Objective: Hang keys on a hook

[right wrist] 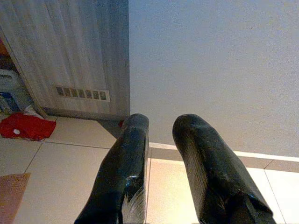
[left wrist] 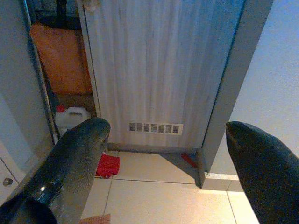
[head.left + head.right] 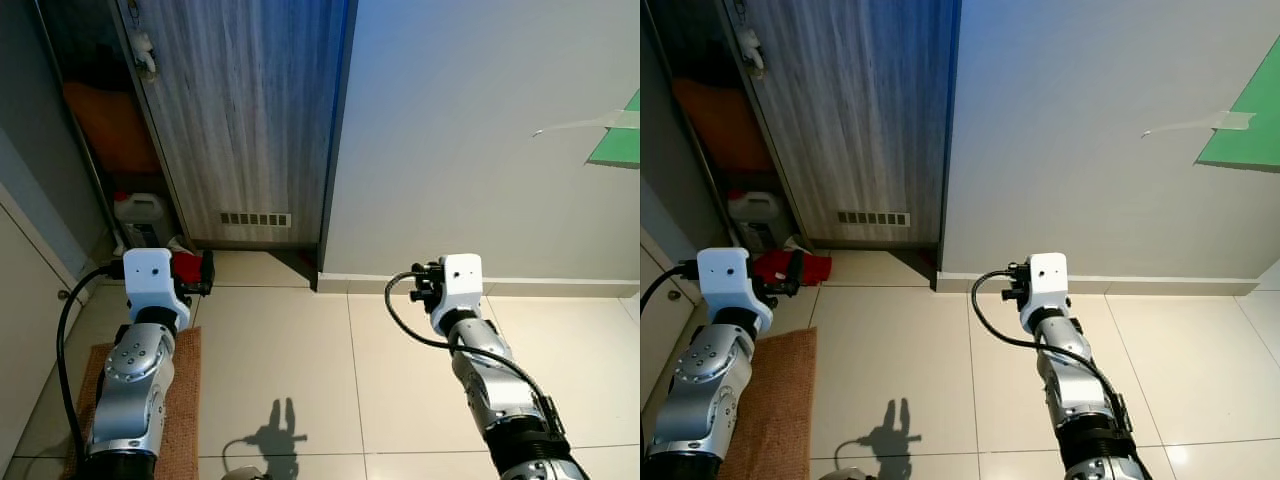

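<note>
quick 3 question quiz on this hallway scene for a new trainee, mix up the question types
1. True or false: the left gripper has its fingers spread wide apart.
2. Multiple choice: the red cloth lies (a) on the brown mat, (b) on the floor tiles by the wooden cabinet door, (c) in the right gripper.
3. Short answer: what is set into the bottom of the wooden cabinet door?

Key
1. True; nothing shows between them.
2. b; it lies near the white jug, while the brown mat is nearer the robot. The right gripper points at the wall, its fingers a narrow gap apart with nothing between them.
3. A small vent grille.
</note>
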Available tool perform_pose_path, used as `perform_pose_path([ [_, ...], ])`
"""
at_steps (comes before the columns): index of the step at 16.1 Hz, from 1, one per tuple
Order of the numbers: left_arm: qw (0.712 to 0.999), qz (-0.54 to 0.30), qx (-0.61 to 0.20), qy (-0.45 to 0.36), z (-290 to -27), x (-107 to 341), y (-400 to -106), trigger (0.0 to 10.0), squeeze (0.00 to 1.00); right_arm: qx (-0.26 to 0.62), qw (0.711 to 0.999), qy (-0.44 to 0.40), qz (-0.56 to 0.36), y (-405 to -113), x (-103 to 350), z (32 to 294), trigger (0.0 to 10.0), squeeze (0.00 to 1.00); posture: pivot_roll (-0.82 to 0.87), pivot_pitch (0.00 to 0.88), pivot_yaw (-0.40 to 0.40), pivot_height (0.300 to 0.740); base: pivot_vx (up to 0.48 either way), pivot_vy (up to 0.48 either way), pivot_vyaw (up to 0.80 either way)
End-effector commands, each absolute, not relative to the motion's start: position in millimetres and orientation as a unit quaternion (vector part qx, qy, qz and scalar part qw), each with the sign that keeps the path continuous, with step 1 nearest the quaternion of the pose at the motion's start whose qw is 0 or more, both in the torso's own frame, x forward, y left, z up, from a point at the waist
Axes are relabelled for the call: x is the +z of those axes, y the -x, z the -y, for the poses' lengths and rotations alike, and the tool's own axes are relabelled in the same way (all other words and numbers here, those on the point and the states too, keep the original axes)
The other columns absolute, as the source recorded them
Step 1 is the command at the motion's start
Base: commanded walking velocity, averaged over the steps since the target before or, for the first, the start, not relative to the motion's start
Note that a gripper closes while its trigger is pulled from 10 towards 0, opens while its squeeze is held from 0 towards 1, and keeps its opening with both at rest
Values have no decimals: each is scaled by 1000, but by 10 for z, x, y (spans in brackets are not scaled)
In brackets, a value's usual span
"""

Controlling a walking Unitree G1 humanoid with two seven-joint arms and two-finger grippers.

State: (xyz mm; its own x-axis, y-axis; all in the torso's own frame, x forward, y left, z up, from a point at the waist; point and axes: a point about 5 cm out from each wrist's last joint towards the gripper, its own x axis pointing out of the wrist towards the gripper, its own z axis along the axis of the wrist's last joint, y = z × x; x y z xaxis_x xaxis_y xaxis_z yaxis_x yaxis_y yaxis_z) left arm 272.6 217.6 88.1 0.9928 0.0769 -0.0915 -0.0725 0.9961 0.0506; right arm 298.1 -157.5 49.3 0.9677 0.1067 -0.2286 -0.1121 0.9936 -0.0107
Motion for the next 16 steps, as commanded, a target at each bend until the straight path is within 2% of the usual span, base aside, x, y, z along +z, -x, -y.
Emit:
perform_pose_path([
  [1,991,-128,30,-1,-1907,793,-2686,10000,0,-9,992,9,-124,-2516,586,1822,10000,0,-56,0,15,740,0,0,0],
  [16,991,-129,30,-4,-1909,791,-2678,10000,0,-4,992,10,-128,-2518,575,1820,10000,0,-58,0,13,740,0,0,0],
])
